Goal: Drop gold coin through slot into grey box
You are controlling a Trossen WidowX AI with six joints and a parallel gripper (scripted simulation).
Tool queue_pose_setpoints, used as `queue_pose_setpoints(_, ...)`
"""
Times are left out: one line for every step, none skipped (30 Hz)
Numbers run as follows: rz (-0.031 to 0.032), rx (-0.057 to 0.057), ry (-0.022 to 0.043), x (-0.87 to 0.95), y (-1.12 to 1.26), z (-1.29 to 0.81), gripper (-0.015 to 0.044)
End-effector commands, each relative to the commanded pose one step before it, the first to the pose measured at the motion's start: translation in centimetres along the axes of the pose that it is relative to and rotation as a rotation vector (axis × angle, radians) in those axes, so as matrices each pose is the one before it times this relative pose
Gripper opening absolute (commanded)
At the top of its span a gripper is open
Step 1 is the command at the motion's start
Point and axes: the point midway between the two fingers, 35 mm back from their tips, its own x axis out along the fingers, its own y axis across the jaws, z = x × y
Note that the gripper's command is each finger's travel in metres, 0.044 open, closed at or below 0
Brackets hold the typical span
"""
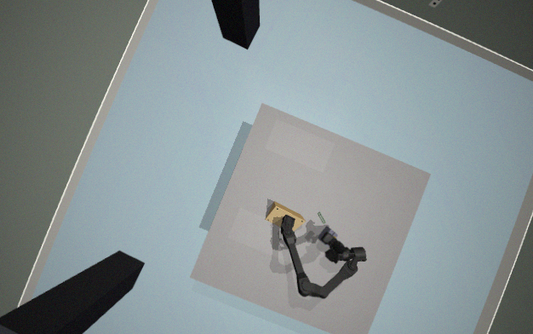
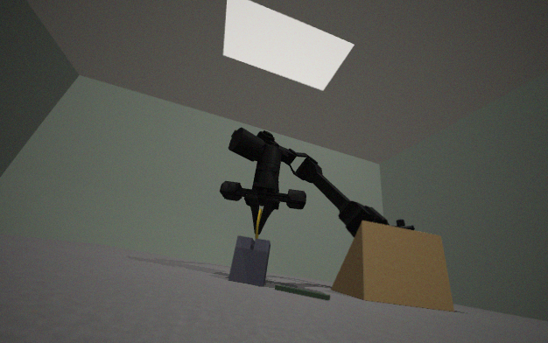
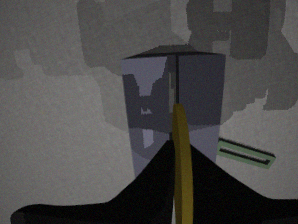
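The gold coin stands on edge between the fingertips of my gripper, which is shut on it. The coin's lower edge reaches below the tips. The grey box is directly beneath, its slot facing up. In the wrist view the coin's far end is close to in line with the slot, slightly to its right. In the exterior view its lower edge is at about the height of the lid, right of the slot's notch; whether it touches is unclear. The green holder is empty.
The tan block stands near the arm's base, on the other side of the holder from the box. The arm bends around from its base to above the box. Its shadows fall around the box.
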Motion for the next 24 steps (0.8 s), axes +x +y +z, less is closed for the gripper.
queue_pose_setpoints(0.00134,-0.0095,-0.00671,0.293,-0.110,0.077,0.0000)
queue_pose_setpoints(0.00000,-0.0001,-0.00002,0.039,-0.003,0.001,0.0000)
queue_pose_setpoints(-0.00128,0.0094,0.00673,-0.245,0.108,-0.073,0.0026)
queue_pose_setpoints(0.00000,0.0000,0.00000,0.000,0.000,0.000,0.0053)
queue_pose_setpoints(0.00000,0.0000,0.00000,0.000,0.000,0.000,0.0079)
queue_pose_setpoints(0.00000,0.0000,0.00000,0.000,0.000,0.000,0.0105)
queue_pose_setpoints(0.00000,0.0000,0.00000,0.000,0.000,0.000,0.0131)
queue_pose_setpoints(0.00000,0.0000,0.00000,0.000,0.000,0.000,0.0158)
queue_pose_setpoints(0.00000,0.0000,0.00000,0.000,0.000,0.000,0.0161)
queue_pose_setpoints(0.00000,0.0000,0.00000,0.000,0.000,0.000,0.0161)
queue_pose_setpoints(0.00000,0.0000,0.00000,0.000,0.000,0.000,0.0161)
queue_pose_setpoints(0.00000,0.0000,0.00000,0.000,0.000,0.000,0.0161)
queue_pose_setpoints(0.00000,0.0000,0.00000,0.000,0.000,0.000,0.0161)
queue_pose_setpoints(0.00000,0.0000,0.00000,0.000,0.000,0.000,0.0161)
queue_pose_setpoints(0.00000,0.0000,0.00000,0.000,0.000,0.000,0.0161)
queue_pose_setpoints(0.00000,0.0000,0.00000,0.000,0.000,0.000,0.0161)
queue_pose_setpoints(0.00000,0.0000,0.00000,0.000,0.000,0.000,0.0161)
queue_pose_setpoints(-0.00002,-0.0001,0.00005,-0.072,0.000,-0.003,0.0187)
queue_pose_setpoints(-0.00008,-0.0002,0.00013,-0.218,-0.001,-0.008,0.0213)
queue_pose_setpoints(-0.00013,-0.0003,0.00017,-0.364,-0.005,-0.011,0.0239)
queue_pose_setpoints(-0.00017,-0.0004,0.00012,-0.472,-0.012,-0.009,0.0266)
queue_pose_setpoints(-0.00013,-0.0003,0.00002,-0.366,-0.014,-0.004,0.0292)
queue_pose_setpoints(-0.00008,-0.0002,-0.00001,-0.220,-0.011,-0.001,0.0318)
queue_pose_setpoints(-0.00003,-0.0001,-0.00001,-0.073,-0.004,0.000,0.0344)
